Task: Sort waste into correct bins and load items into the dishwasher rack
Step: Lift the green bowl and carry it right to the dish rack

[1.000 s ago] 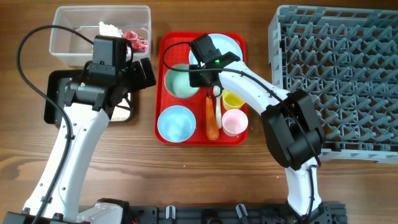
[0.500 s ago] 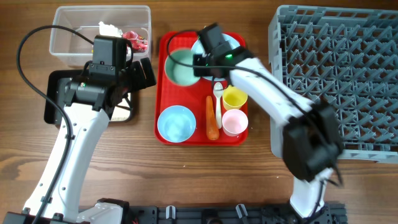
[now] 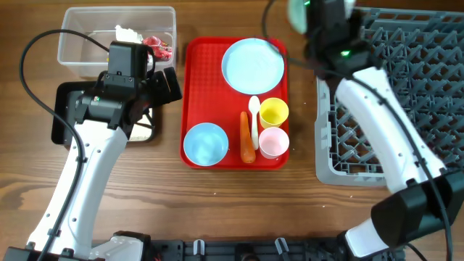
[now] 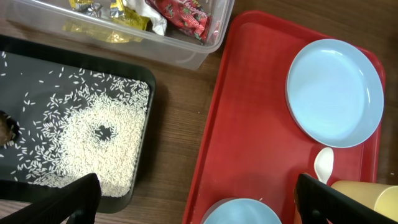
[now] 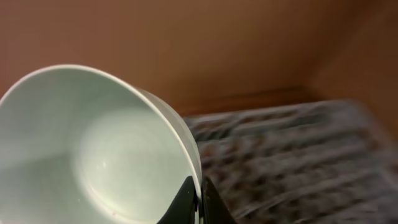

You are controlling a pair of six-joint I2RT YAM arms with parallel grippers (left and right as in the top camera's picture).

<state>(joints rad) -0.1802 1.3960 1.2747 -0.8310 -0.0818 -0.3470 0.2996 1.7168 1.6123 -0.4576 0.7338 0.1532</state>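
One bowl [image 5: 93, 155] is off the table. The right gripper [image 5: 198, 198] is pinched on its rim, one finger inside and one outside, and holds it tipped on edge, high over the far left corner of the rack [image 3: 406, 87]. The right wrist view is blurred, so I cannot tell how deep the fingers sit on the rim.

The left gripper [image 4: 198, 186] hangs wide open and empty beside the black tray [image 4: 37, 62], which holds the rice [image 4: 102, 143]. It is well apart from the right arm's path.

The red tray [image 3: 196, 94] carries the plate [image 3: 252, 65], the other bowl [image 3: 205, 143], both cups, the spoon and the carrot [image 3: 248, 138].

Assessment: the step in hand is loading the held bowl into the rack, and no item shows in the rack yet.

Recommendations:
- A rim pinch on a smooth bowl is a thin hold. I would slow the swing before descending so the bowl does not pivot between the fingers.
- I would keep the bowl on edge and line its rim up with a row between pegs, not on top of a peg.
- I would lower it until the rim bears on the rack floor and a peg backs the wall, and only then release.
- I would pick a row toward the far side, leaving the near rows free for the plate and the other bowl.

Risk: if released too high, the bowl bounces off the pegs or rolls flat.
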